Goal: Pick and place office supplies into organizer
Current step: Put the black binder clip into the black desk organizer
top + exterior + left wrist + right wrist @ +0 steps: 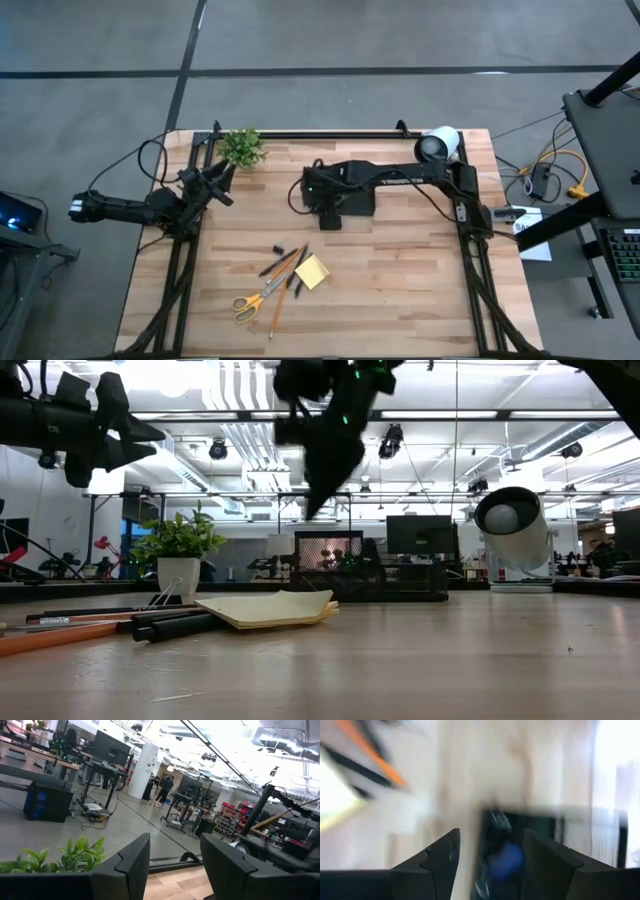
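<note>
Wood table point(400, 290), arm label just readable

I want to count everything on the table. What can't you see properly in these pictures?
- Organizer, high view: the right arm covers most of it.
- Inside the organizer, right wrist view: motion blur; a blue bit shows, the rest unclear.
- Small dark bits, high view: too tiny to identify.
- Scissors, low view: mostly out of frame.

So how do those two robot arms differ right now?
The right gripper reaches to mid-table over the black organizer; the left gripper waits at the table's left edge beside the green plant. The right points down, the left looks out across the room. Both have open, empty fingers.
</note>
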Tool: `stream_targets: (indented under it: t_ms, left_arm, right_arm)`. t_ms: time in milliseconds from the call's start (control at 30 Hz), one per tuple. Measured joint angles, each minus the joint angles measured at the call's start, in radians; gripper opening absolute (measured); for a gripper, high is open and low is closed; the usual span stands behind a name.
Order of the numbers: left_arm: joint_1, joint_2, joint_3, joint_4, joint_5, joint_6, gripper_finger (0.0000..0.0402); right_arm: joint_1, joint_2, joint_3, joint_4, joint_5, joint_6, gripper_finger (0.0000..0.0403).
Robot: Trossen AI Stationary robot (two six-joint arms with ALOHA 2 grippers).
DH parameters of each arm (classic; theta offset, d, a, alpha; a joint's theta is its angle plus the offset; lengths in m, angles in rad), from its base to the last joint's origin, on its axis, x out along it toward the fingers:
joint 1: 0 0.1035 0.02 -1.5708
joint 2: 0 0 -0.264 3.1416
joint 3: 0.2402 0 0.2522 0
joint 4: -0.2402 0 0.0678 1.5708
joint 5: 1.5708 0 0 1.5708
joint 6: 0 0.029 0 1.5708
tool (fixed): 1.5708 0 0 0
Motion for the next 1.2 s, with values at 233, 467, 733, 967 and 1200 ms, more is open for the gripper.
stream_targets:
  t_ms: [233,467,733,967,1200]
  left_arm:
    - [-0.003,-0.001,0.000,0.000,0.078,-0.019,0.0159]
    - [-0.005,0.045,0.021,-0.363,0.556,-0.450,0.0159]
    - [-0.005,0.236,0.196,-0.626,0.942,-0.212,0.0159]
    - [-0.005,0.513,0.333,-0.713,1.089,-0.049,0.0159]
    - [0.000,0.833,0.418,-0.597,1.101,0.012,0.0159]
  right_arm:
    - [0.075,0.073,0.016,0.190,-0.079,0.025,0.0202]
    - [0.080,0.045,0.074,0.115,-0.060,0.401,0.0193]
    - [0.142,-0.116,0.072,-0.154,0.114,0.582,0.0192]
    - [0.250,-0.250,0.005,-0.340,0.298,0.675,0.0191]
    - [0.307,-0.413,-0.226,-0.406,0.387,0.828,0.0189]
